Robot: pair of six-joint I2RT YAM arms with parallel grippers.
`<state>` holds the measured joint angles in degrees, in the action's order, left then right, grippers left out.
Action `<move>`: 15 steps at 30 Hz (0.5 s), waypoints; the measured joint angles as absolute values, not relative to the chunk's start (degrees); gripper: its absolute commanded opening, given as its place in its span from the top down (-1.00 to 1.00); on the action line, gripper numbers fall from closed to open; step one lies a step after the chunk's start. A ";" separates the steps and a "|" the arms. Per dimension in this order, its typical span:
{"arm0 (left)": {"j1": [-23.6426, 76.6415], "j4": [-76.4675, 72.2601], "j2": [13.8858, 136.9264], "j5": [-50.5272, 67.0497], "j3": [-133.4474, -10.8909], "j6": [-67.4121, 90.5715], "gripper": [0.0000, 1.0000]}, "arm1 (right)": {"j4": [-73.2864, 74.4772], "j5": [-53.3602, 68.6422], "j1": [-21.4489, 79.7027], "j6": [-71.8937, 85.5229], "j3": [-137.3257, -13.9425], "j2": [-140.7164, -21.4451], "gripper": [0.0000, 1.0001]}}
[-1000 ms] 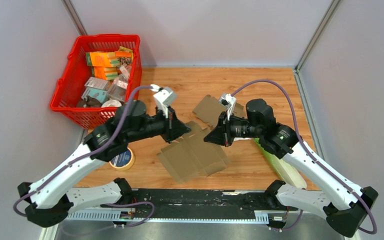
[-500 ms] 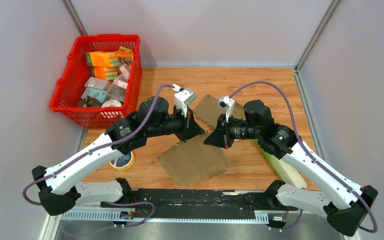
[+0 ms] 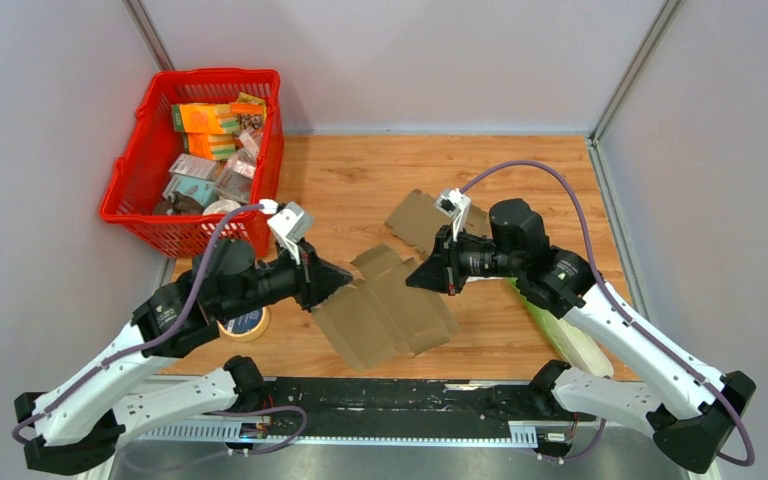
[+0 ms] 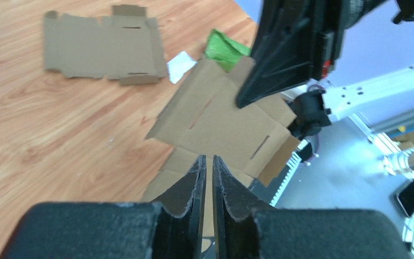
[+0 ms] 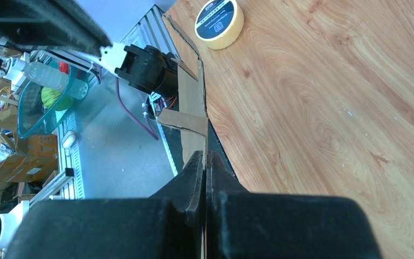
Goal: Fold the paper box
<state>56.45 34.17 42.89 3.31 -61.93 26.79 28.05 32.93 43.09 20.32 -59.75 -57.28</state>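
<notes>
The paper box (image 3: 390,310) is a flat brown cardboard blank, held up in the air over the table's front middle. My right gripper (image 3: 415,277) is shut on its right edge; in the right wrist view the cardboard (image 5: 190,91) runs edge-on between the closed fingers of my right gripper (image 5: 205,156). My left gripper (image 3: 346,273) hovers at the blank's left side. Its jaws are shut with nothing between them. In the left wrist view my left gripper (image 4: 209,159) points at the raised blank (image 4: 221,118), with the right gripper (image 4: 291,48) pinching its far edge.
A second flat cardboard blank (image 3: 420,215) lies behind the right gripper. A red basket (image 3: 125,170) of packets stands at the back left. A tape roll (image 3: 245,320) sits by the left arm, and a green bag (image 3: 560,330) lies at the right front.
The left arm swung right to the blank's middle, then drew back left to its left side, and its jaws stayed shut. The right gripper kept its hold and barely moved.
</notes>
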 measured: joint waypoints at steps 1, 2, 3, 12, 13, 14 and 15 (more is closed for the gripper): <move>55.90 35.24 42.00 2.22 -62.13 26.76 0.72 | 27.86 33.21 43.09 20.36 -59.75 -57.25 1.00; 55.27 36.29 41.63 1.28 -62.46 26.76 0.77 | 27.68 33.54 43.09 20.40 -59.75 -57.21 1.00; 54.76 37.12 41.65 0.56 -62.74 26.79 0.81 | 27.51 33.71 43.09 20.53 -59.75 -57.12 1.00; 53.54 41.36 47.31 -0.49 -63.29 26.59 0.80 | 24.47 35.16 43.09 22.48 -59.20 -55.57 1.00; 53.43 41.58 47.66 -0.49 -63.26 26.61 0.79 | 24.40 35.22 43.09 22.55 -59.07 -55.44 1.00; 53.28 41.76 47.68 -0.27 -63.26 26.61 0.78 | 24.23 35.27 43.05 22.65 -58.87 -55.35 1.00; 52.88 41.65 47.37 0.05 -63.22 26.61 0.78 | 24.23 35.35 43.05 22.70 -58.83 -55.33 1.00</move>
